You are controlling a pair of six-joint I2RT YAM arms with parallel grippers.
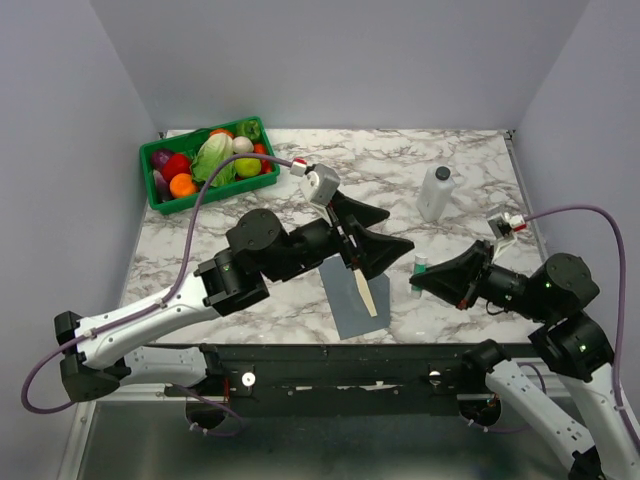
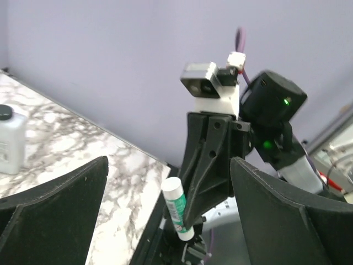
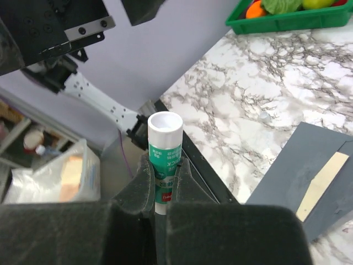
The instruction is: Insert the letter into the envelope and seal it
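Our left gripper (image 1: 386, 229) gapes empty above the envelope (image 1: 346, 303) and letter (image 1: 366, 294) by the counter's front edge, while our right gripper (image 1: 417, 277), toward the right edge, clamps a glue stick (image 3: 164, 159).

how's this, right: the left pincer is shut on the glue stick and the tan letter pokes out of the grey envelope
Not quite. The right pincer is shut on the glue stick, as the right wrist view shows; the left pincer is open. The tan letter does poke out of the grey envelope.
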